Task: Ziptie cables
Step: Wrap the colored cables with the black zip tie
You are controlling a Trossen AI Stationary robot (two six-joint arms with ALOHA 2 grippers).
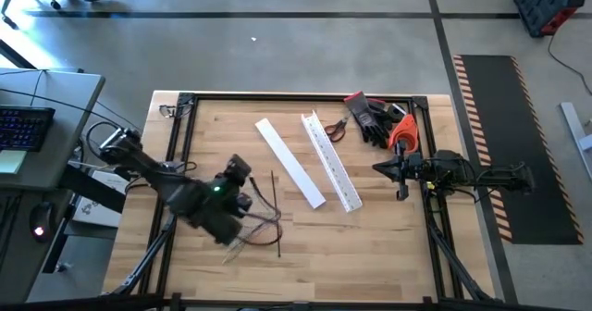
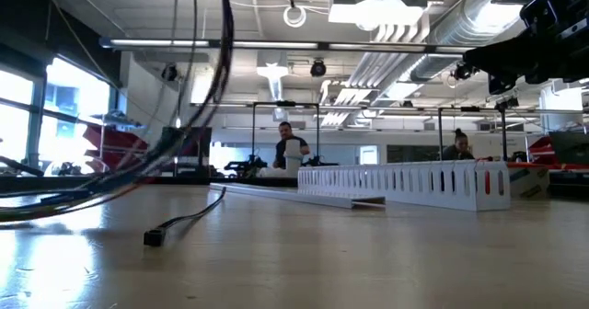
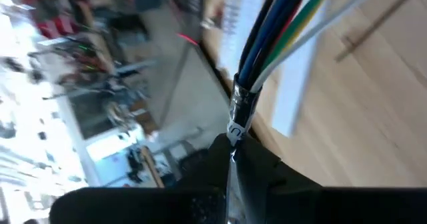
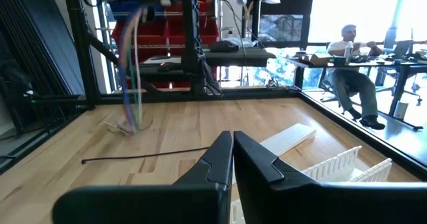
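Holding the cables [image 3: 280, 31] pinched tight above the counter [image 1: 370, 246], the left gripper [image 1: 225, 220] could drop loose ones; the right gripper [image 4: 232, 159] waits, pressed together.

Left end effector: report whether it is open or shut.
Shut on the cables. In the left wrist view the left end effector clamps the bundle's sleeved end, with the coloured wires fanning out beyond it.

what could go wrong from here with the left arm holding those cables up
1. The left gripper is shut on the cables near one end only, so the loose lengths hang and could slip out or splay.
2. One black zip tie lies apart on the table and may be left off the bundle.
3. The trailing ends could snag the white slotted channel.
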